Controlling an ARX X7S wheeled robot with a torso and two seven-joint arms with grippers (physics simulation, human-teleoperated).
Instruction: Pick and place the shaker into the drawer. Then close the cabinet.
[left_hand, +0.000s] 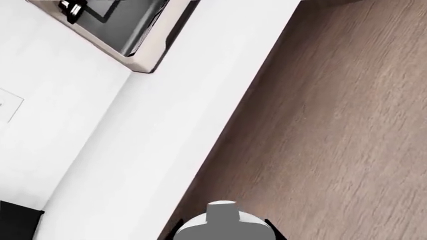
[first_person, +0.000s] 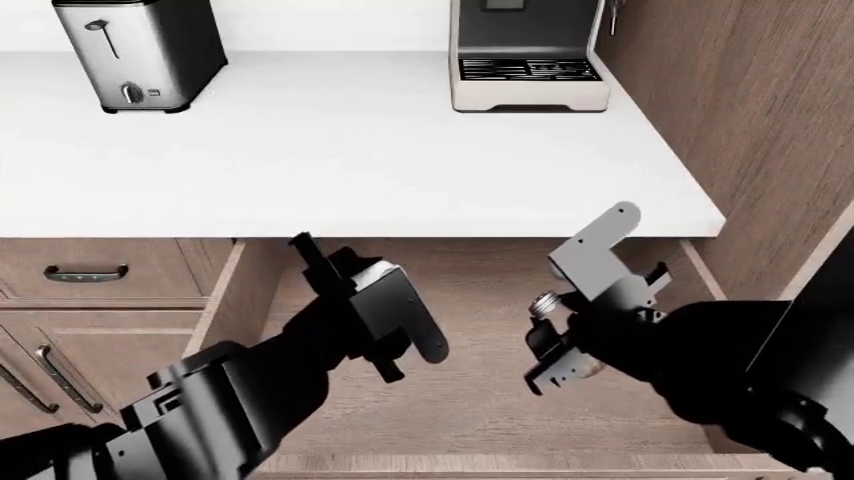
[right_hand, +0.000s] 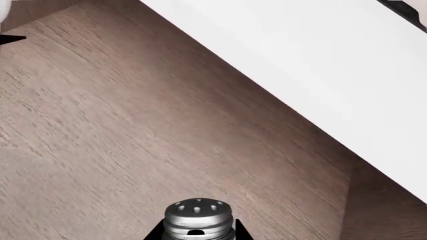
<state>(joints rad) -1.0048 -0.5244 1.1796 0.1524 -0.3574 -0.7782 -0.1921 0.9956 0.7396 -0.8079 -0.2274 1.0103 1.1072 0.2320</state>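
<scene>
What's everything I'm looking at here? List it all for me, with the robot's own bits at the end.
shaker: one, clear glass with a silver perforated cap, held in the right gripper above the open drawer
drawer: one, light brown wood grain, pulled out under the counter, floor bare
counter: one, white, above the drawer
toaster: one, silver and black, back left of the counter
coffee machine: one, beige with a dark drip grille, back right of the counter
closed drawer front: one, brown with a dark handle, left of the open drawer
tall side panel: one, brown wood, at the right
left gripper: one, black and grey, over the drawer, holding a white object with a grey top
right gripper: one, black and grey, clamped on the shaker
</scene>
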